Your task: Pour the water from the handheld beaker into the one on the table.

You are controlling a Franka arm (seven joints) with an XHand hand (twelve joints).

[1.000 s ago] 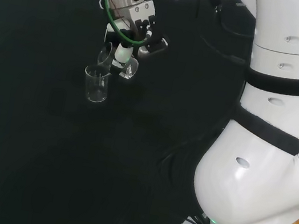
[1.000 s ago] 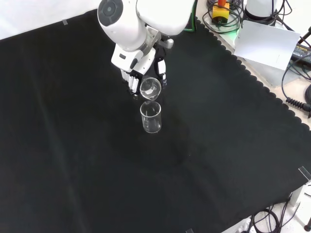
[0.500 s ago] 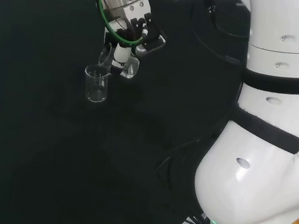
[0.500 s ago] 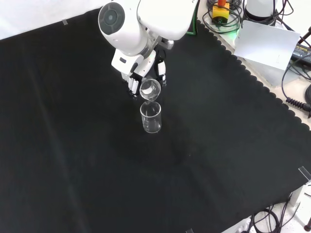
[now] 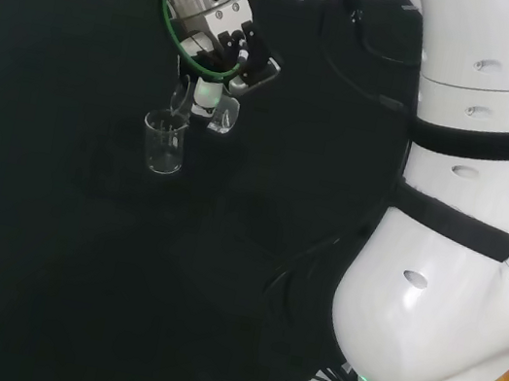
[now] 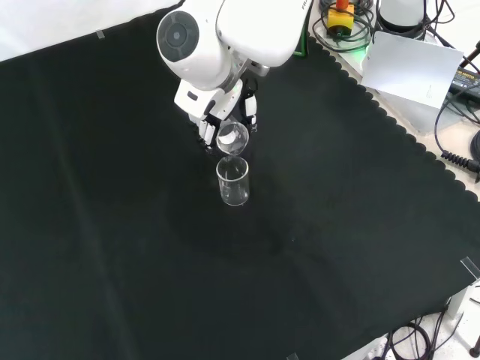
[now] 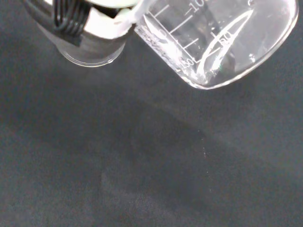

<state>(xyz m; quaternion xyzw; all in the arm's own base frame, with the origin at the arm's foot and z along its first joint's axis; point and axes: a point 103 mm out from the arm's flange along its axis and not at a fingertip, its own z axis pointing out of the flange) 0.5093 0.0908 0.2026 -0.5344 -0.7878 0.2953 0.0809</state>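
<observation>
My big white arm links (image 5: 463,237) loom at the right of the head view, and the black cloth (image 6: 112,247) spreads wide across the bench beneath me. Past its scalloped edge in the front view sit cables (image 6: 457,127) and a white box (image 6: 416,71) on the pale bench top.

My hand (image 5: 223,42) hangs over the middle of the cloth, fingers curled round the handheld beaker (image 5: 212,109), and I've got it tipped well over. In the front view its open mouth (image 6: 232,138) faces the camera, lip angled down. Up close from the wrist, the tilted beaker (image 7: 222,42) shows its printed scale and a little clear water pooled along the low side near the base.

Right under that lip stands the table beaker (image 6: 233,181), upright on the cloth. In the head view it (image 5: 164,143) sits just left of my hand, very close below the tilted one; whether the two touch I cannot tell.
</observation>
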